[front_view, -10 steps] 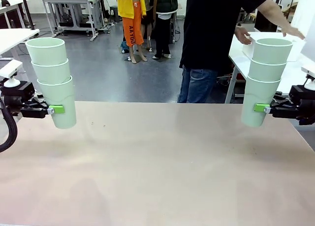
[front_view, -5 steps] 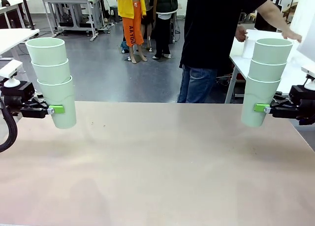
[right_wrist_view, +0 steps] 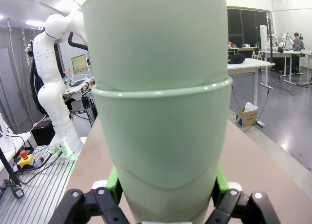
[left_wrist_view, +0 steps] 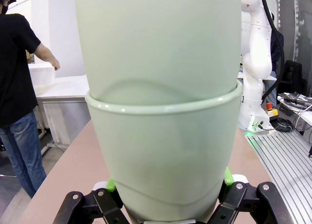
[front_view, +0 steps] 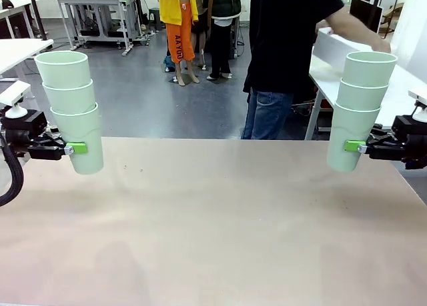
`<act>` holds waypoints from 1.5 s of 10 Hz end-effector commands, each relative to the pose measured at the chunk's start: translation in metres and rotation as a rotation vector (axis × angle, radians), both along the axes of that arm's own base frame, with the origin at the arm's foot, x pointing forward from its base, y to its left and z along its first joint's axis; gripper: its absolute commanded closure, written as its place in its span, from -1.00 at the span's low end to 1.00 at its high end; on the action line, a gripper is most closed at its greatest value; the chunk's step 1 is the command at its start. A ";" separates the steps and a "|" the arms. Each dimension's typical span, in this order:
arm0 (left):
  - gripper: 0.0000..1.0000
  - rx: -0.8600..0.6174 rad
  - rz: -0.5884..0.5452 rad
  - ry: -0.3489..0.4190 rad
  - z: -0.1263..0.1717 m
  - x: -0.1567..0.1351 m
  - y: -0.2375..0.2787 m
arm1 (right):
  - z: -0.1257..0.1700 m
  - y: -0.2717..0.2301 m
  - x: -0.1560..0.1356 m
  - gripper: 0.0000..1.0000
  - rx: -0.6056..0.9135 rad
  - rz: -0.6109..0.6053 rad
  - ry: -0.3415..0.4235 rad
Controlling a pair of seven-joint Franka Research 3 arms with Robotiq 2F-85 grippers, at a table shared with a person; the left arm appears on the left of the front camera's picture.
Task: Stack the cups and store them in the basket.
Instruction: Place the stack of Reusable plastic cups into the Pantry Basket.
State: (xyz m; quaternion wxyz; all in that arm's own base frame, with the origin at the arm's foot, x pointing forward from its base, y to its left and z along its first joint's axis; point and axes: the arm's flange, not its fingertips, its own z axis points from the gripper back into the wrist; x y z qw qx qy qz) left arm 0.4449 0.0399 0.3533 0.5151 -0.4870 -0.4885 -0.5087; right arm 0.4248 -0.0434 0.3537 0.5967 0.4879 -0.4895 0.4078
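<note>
Left end effector [front_view: 87, 149], right end effector [front_view: 343, 147] each clamping stacked pale mint-green plastic tumblers [front_view: 70, 93] low; tilting risking top-heavy slip.

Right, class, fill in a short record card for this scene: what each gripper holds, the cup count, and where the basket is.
left gripper: shut on the left stack, gripping its bottom cup
right gripper: shut on the right stack, gripping its bottom cup
cup count: three nested per stack, six in all
stack positions: opposite ends of the table, roughly upright
basket: white, held by the person, behind the right stack
</note>
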 end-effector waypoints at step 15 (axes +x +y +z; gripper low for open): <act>-0.70 -0.005 0.000 -0.012 0.005 -0.001 0.000 | 0.005 0.001 0.002 -0.73 -0.004 0.004 -0.010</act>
